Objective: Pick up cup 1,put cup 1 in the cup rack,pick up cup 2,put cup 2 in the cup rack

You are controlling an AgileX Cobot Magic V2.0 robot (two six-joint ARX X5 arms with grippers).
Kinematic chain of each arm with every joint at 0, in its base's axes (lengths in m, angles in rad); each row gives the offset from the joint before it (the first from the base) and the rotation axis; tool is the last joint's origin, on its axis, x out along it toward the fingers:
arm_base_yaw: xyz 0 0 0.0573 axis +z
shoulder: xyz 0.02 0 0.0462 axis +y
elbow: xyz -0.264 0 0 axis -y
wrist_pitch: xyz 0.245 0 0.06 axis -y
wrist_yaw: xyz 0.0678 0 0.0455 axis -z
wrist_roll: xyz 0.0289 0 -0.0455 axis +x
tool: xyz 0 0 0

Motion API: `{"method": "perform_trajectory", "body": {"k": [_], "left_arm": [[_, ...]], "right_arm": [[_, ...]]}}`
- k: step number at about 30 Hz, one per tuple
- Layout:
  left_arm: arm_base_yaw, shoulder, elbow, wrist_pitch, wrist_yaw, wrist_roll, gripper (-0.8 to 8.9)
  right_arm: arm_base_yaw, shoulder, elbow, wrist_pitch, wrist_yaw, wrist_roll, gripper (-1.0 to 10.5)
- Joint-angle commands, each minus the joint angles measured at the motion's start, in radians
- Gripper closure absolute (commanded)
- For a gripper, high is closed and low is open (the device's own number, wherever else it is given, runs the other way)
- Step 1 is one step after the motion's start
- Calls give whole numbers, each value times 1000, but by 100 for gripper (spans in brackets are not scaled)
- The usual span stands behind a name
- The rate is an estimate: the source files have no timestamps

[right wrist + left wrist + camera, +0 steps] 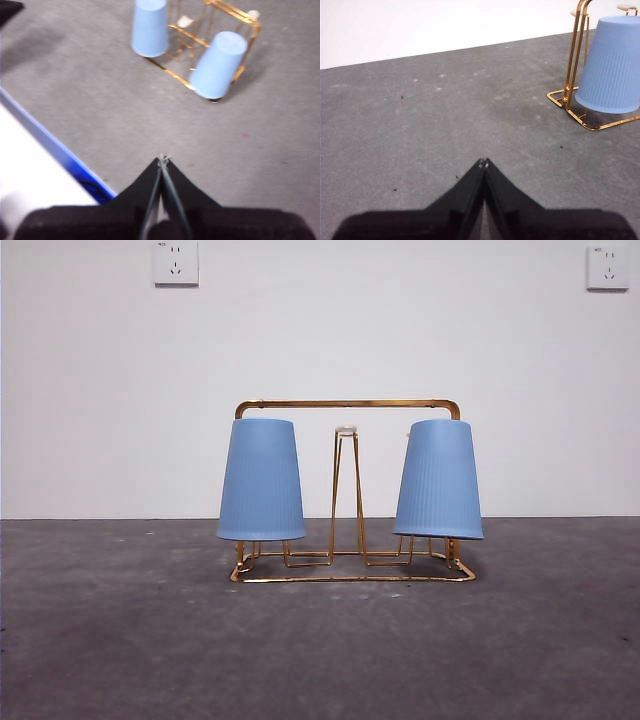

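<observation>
In the front view, the grey table [320, 640] fills the lower part of the frame. At the centre of the frame stands the cup rack [350, 575], its gold wire base flat on the table and its arched handle bar running across above the cups. Two blue cups hang upside down on it, mouths facing the table: the left cup [261, 480] at centre-left and the right cup [438, 480] at centre-right, well apart. Between them rises a narrow gold peg [346, 490] with a white tip, bare. Behind everything is a white wall [320, 340], with one socket [176, 262] at the upper left of the frame and another socket [608, 267] at the upper right.

Neither arm appears in the front view. In the left wrist view, the left gripper [483, 162] hangs over bare table with its jaws pressed together and nothing between them; one cup and a rack corner show at the upper right of that frame. In the right wrist view, the right gripper [162, 159] also has its jaws together, holding nothing, with the rack and both cups in the upper middle of the frame, well apart from it.
</observation>
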Motion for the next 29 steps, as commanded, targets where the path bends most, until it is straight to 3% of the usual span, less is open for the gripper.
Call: {"method": "perform_trajectory", "body": {"k": [1, 3, 5, 8, 13, 22, 29], "left_arm": [[2, 0, -8, 7, 4, -6, 817], [2, 0, -8, 7, 4, -6, 817], [2, 0, -8, 7, 4, -6, 817], [2, 0, -8, 7, 4, -6, 817], [2, 0, -8, 7, 4, -6, 817], [2, 0, -8, 7, 4, -6, 817], [2, 0, -8, 7, 4, -6, 817]], "right_arm": [[-43, -14, -5, 53, 62, -95, 945], [-114, -38, -20, 156, 51, -158, 945], [-214, -74, -60, 283, -31, -175, 945], [-386, -151, -177, 480, -166, -150, 945], [-586, -264, -462, 793, -191, -99, 945], [-700, -494, -995, 1202, -178, -20, 945], [-700, -669, -1248, 1275, -165, 26, 945]]}}
